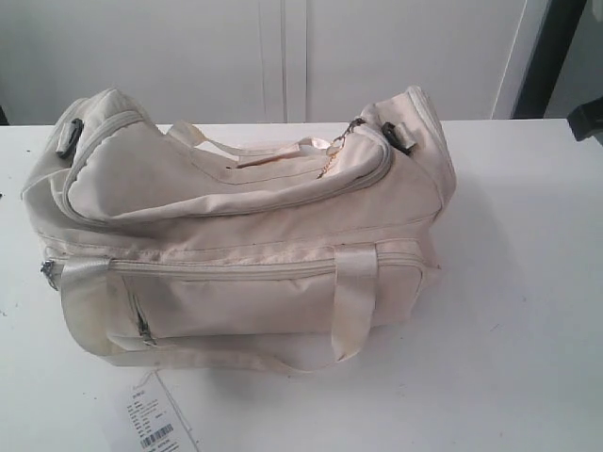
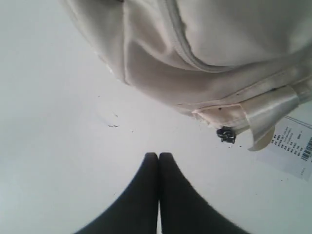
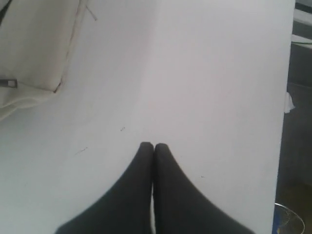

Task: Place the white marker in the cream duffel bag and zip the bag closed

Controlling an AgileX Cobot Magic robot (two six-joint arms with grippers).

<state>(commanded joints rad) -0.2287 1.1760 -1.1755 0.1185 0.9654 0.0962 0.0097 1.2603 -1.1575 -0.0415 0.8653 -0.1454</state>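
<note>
The cream duffel bag [image 1: 236, 217] lies on the white table [image 1: 528, 282], its long side toward the camera. Its top zipper looks shut along the length I can see, with a small gold charm [image 1: 332, 155] hanging near the right end. The white marker is out of view. My left gripper [image 2: 159, 155] is shut and empty above bare table, a short way from one end of the bag [image 2: 219, 44]. My right gripper [image 3: 153, 145] is also shut and empty over bare table, with a corner of the bag [image 3: 34, 44] off to one side. Only part of my right gripper shows in the exterior view.
A white barcode label [image 1: 155, 428] lies on the table by the bag's front left corner, also seen as the label [image 2: 292, 146] beside a dark zipper pull [image 2: 226, 134]. The table's edge [image 3: 287, 97] runs close to the right gripper. Part of the right gripper shows at the far right.
</note>
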